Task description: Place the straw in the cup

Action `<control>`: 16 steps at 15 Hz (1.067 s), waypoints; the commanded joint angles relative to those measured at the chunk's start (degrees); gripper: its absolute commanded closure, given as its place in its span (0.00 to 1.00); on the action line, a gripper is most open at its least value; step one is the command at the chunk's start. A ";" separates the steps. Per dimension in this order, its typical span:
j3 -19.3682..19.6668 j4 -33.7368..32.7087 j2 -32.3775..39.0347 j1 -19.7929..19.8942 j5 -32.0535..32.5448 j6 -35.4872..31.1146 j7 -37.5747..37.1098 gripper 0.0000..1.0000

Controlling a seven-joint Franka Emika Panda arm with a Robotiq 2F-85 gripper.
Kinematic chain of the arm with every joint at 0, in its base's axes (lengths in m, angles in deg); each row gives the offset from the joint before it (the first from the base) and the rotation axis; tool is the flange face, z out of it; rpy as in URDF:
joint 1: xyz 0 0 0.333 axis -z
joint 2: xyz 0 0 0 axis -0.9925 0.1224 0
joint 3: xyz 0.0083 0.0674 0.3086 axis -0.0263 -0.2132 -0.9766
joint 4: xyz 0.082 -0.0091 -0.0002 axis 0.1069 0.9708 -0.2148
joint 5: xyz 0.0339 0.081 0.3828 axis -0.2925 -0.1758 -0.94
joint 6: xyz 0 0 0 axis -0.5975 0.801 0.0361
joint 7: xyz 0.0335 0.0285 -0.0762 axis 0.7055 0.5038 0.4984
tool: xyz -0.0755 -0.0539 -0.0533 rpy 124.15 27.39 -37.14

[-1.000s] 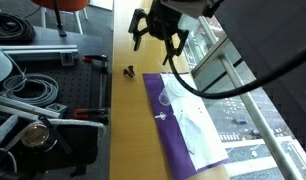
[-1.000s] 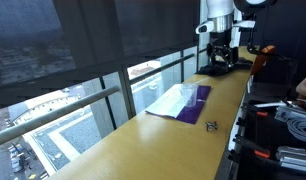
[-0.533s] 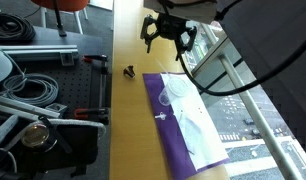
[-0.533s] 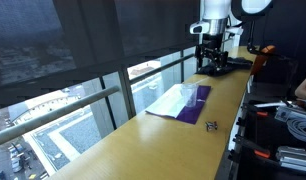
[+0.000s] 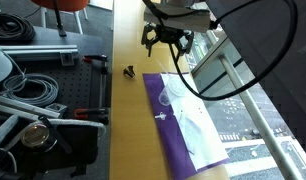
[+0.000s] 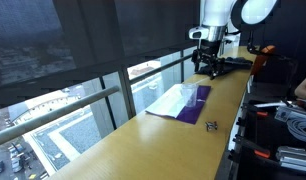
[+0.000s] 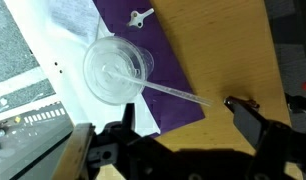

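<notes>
In the wrist view the clear cup [image 7: 117, 70] stands on the purple cloth [image 7: 178, 55]. The thin pale straw [image 7: 173, 92] has one end inside the cup's rim. Its other end reaches out past the cloth's edge over the wood. My gripper [image 7: 188, 135] is open and empty, its dark fingers at the bottom of that view, above and apart from the straw. In both exterior views the gripper [image 5: 166, 42] [image 6: 206, 62] hangs in the air over the cloth's far end. The cup [image 5: 168, 98] shows faintly there.
A small black object [image 7: 243, 103] [image 5: 128, 70] [image 6: 211, 125] lies on the wooden counter [image 5: 128, 120] beside the cloth. A small white piece [image 7: 141, 15] and a white sheet [image 5: 198, 120] lie on the cloth. Windows run along one side; cables and gear along the other.
The gripper has shifted sideways above the cloth's end and looks a little smaller and farther off in an exterior view. It stays open and empty. Cup and straw have not moved.
</notes>
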 commanded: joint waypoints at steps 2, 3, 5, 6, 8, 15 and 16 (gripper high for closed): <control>0.67 0.08 0.54 0.67 0.90 -3.32 1.35 0.00; 0.75 -0.11 0.75 0.83 0.95 -3.68 1.42 0.00; 0.93 -0.52 1.15 1.04 0.92 -3.85 1.46 0.00; 1.03 -0.65 1.35 1.12 0.88 -4.07 1.45 0.00; 1.20 -0.67 1.62 1.21 0.92 -4.50 1.38 0.00; 1.42 -1.68 2.40 1.48 1.08 -4.99 1.40 0.00; 1.44 -1.91 2.47 1.55 1.19 -5.05 1.31 0.00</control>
